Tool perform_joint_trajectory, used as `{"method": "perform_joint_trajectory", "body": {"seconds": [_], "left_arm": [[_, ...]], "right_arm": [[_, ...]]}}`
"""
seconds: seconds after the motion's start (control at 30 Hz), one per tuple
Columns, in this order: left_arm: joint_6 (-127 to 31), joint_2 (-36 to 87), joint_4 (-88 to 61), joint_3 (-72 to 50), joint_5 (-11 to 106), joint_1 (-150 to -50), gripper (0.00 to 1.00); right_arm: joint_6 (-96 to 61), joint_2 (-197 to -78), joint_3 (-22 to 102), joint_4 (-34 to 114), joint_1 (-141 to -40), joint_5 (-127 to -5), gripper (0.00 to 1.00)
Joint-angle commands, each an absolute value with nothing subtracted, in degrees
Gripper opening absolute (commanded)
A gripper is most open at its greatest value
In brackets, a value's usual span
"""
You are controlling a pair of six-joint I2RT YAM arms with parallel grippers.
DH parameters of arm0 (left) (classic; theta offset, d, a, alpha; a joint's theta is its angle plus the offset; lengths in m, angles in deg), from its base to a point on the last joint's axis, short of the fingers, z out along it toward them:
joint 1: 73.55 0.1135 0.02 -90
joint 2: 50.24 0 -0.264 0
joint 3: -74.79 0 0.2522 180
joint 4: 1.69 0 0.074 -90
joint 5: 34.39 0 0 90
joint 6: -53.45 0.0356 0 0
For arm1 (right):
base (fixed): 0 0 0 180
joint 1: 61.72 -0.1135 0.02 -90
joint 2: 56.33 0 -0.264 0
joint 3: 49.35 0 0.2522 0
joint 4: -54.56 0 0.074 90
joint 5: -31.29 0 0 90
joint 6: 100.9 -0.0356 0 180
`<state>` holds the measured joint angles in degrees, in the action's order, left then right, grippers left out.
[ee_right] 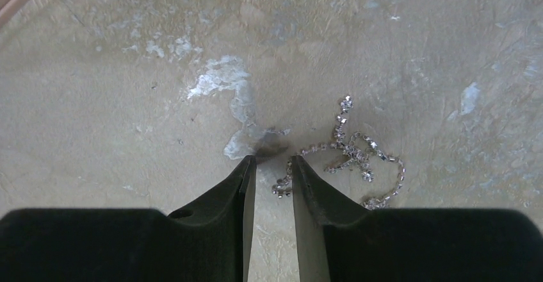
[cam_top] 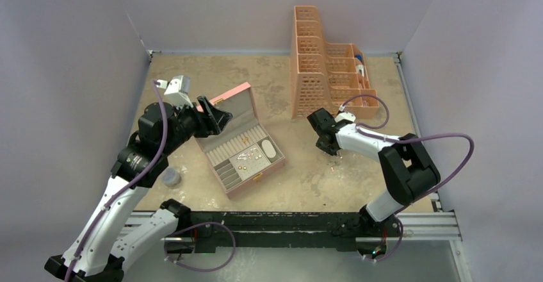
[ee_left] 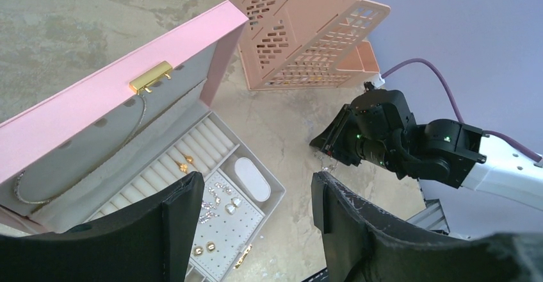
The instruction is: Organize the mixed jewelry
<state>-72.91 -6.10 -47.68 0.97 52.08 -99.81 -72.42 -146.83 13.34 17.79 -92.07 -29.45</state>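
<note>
A silvery rhinestone chain [ee_right: 358, 157] of the mixed jewelry lies tangled on the tabletop. My right gripper [ee_right: 273, 160] is down at the table over the chain's left end, its jaws a narrow gap apart. The chain's end loop sits in that gap against the right finger [ee_right: 307, 186]. From above, this gripper [cam_top: 326, 146] is right of the pink quilted box [cam_top: 274, 164]. The box stands open, with gold and silvery pieces [ee_left: 218, 199] on its grey tray. My left gripper [ee_left: 256, 195] hangs open above the box's back-left corner, holding nothing.
An orange slotted organiser [cam_top: 326, 70] stands at the back, right of centre. A grey round disc [cam_top: 170, 177] lies left of the box near my left arm. The box lid [ee_left: 96, 115] stands raised with a thin chain inside it. Walls close three sides.
</note>
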Motion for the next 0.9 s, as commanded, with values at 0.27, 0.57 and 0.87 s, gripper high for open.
{"method": "perform_joint_trajectory", "body": {"seconds": [0.27, 0.57, 0.87], "left_arm": [[-72.44, -7.34, -44.28, 2.66, 52.69, -99.57, 0.63], [-72.41, -7.90, -44.31, 2.82, 52.71, -99.57, 0.63], [-72.78, -7.61, -44.00, 3.11, 51.74, -99.56, 0.63]], "right_arm": [[-73.69, -145.03, 16.08, 13.06, -91.87, -27.54, 0.29], [-73.49, -148.21, 16.07, 13.50, -91.87, -28.50, 0.27], [-71.92, -150.07, 15.64, 16.11, -91.65, -31.43, 0.07]]}}
